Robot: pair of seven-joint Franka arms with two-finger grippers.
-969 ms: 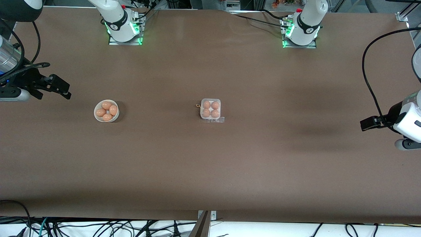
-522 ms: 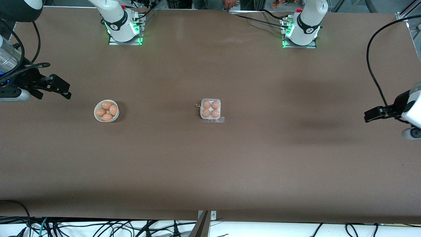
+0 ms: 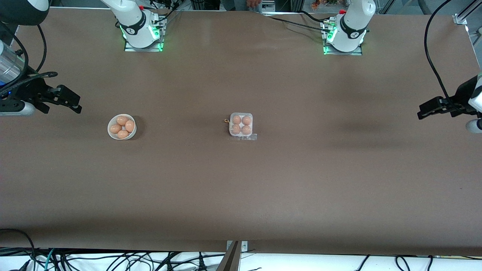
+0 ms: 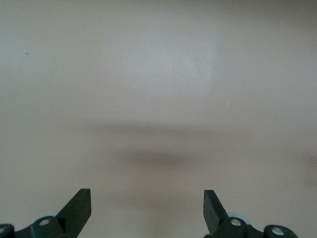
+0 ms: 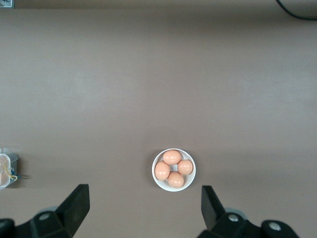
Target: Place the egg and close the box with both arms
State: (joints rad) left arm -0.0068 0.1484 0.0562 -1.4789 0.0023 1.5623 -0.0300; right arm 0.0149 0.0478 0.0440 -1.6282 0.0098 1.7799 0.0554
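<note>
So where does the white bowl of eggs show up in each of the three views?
Front view: the white bowl sits on the table toward the right arm's end, level with the box.
Right wrist view: the bowl lies above the open right gripper.
Left wrist view: not in it, only bare table.
Shared landmark: the box, at the edge of the right wrist view.

Both arms: glossy white rounded shells w/ black joint bands. Right base [image 3: 140, 28] and left base [image 3: 345, 32] each sit on a metal plate, green light glowing at the foot, small red part near the top. Black cables loop from each wrist. Right gripper [image 3: 71, 101] and left gripper [image 3: 427, 111] are matte black, angular. In wrist views, fingers [image 4: 79, 206] are black wedges w/ silver screws; same on right fingers [image 5: 77, 203].
</note>
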